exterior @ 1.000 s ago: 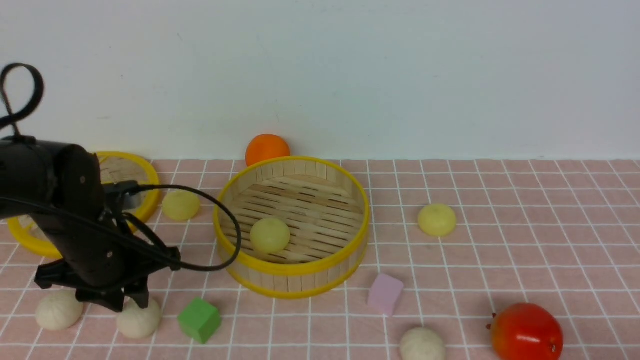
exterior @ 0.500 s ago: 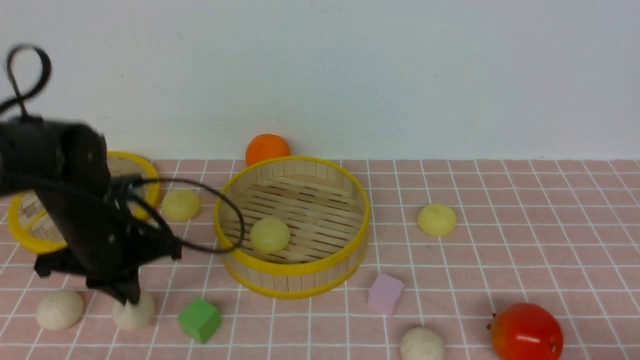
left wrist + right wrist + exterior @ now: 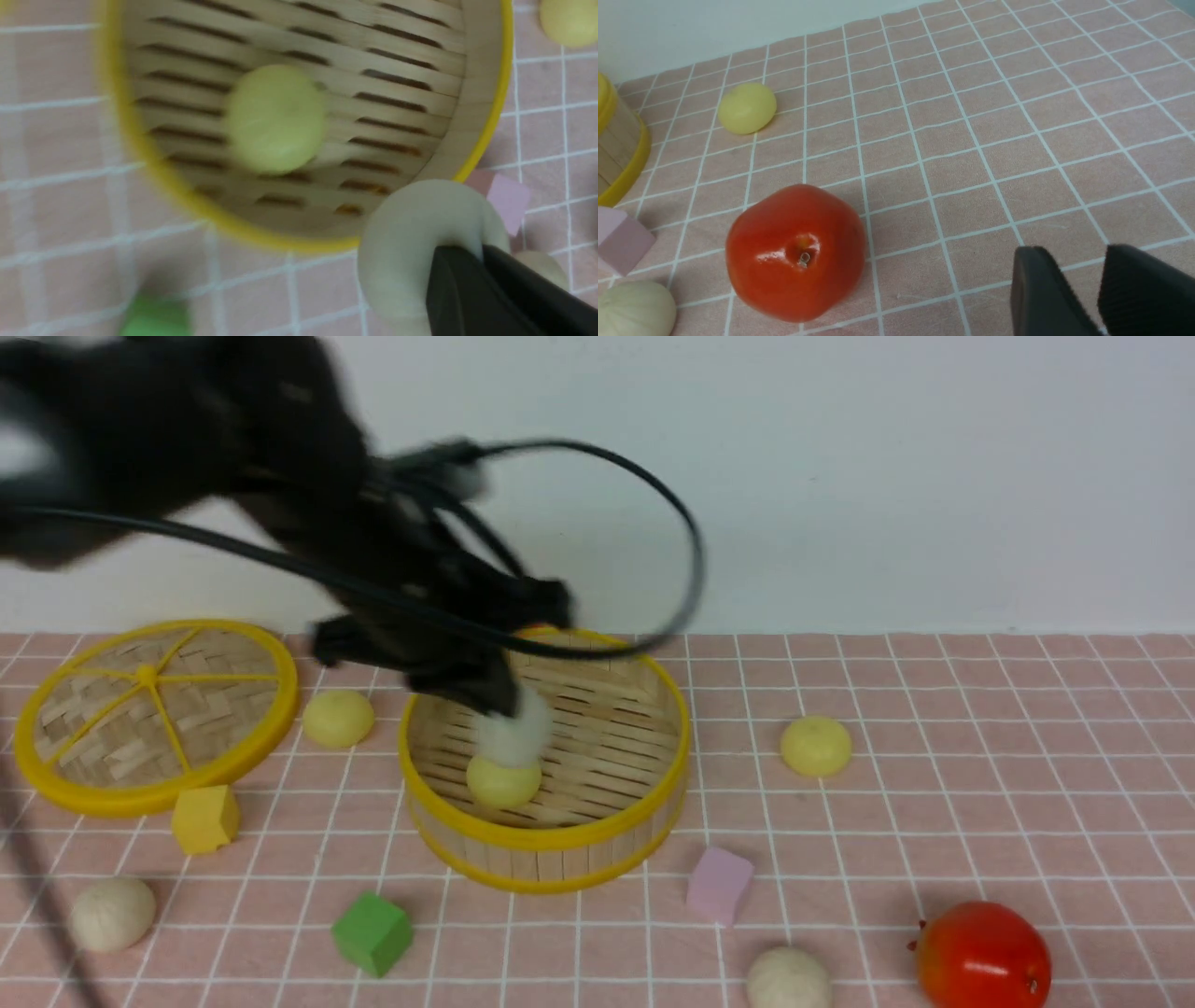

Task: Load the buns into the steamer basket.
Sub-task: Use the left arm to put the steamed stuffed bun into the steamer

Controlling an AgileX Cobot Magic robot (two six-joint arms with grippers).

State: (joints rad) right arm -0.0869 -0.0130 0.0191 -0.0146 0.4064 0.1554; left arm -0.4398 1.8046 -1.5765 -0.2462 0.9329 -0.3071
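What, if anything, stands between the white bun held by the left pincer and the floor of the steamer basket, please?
Nothing visible blocks the white bun from the open floor of the basket; only the yellow bun already inside takes up one spot there.

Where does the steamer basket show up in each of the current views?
Front view: the steamer basket is just left of the picture's centre, its far left part behind the left gripper.
Left wrist view: it fills the upper middle, cut off by the top edge.
Right wrist view: only a piece of its wall, at the left edge.
Shared landmark: the pink block, near the basket in all three.
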